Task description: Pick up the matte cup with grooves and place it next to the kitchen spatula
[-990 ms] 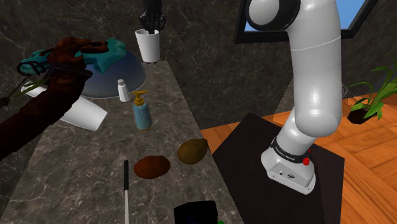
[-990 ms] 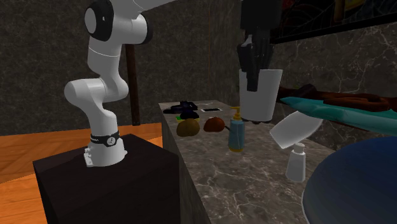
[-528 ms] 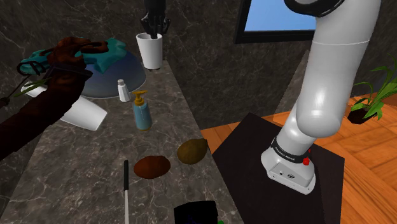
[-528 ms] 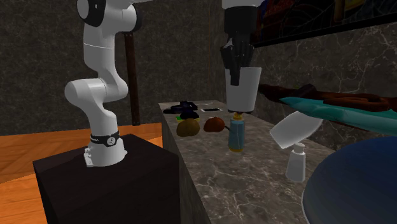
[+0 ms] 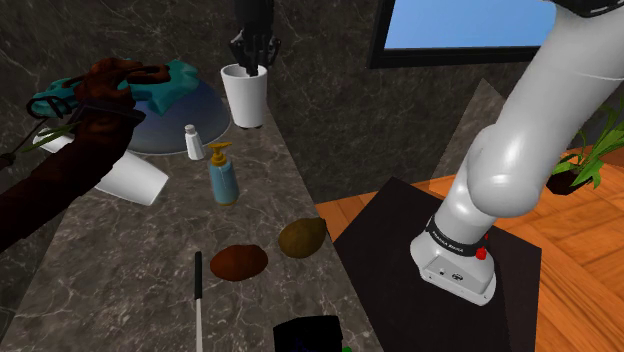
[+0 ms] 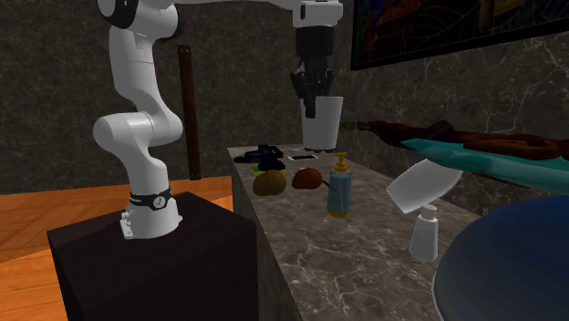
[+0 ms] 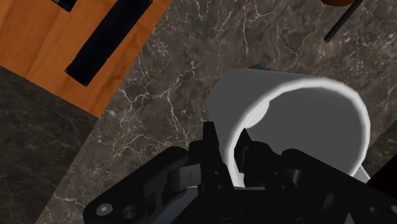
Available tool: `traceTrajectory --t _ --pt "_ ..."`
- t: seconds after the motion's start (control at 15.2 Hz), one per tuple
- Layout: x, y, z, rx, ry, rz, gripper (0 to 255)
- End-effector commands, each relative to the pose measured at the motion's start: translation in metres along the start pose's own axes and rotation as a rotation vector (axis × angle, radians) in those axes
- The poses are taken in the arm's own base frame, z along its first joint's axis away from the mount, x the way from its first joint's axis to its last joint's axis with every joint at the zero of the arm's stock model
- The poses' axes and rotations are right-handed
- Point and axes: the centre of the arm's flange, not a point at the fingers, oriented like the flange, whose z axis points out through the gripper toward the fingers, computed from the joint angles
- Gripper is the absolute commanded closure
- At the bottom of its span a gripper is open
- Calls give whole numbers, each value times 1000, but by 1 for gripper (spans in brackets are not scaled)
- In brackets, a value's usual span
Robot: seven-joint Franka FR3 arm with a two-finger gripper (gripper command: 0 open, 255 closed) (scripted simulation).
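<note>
A plain white cup hangs upright above the dark marble counter, held by its rim. My black gripper comes down from above and is shut on that rim, one finger inside and one outside. In the second exterior view the cup is under the gripper, above and behind the soap bottle. In the wrist view the gripper pinches the cup's wall. A long thin black-and-white utensil lies at the counter's near end, and also appears in the wrist view.
On the counter stand a blue soap bottle and a small white shaker. A second white cup lies on its side. Two brown lumps lie near the utensil. A big blue bowl sits at the back.
The arm has carried the cup towards the shoulder view's right and the second exterior view's left, along the counter. The grip on the rim is unchanged.
</note>
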Motion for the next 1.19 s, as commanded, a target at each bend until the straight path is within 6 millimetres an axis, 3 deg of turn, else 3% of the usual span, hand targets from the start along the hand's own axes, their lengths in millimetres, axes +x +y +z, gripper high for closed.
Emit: traceTrajectory --t 0.0,1.12 --pt "-24 -16 5 0 0 1 255" --pt "-217 -129 24 0 0 1 255"
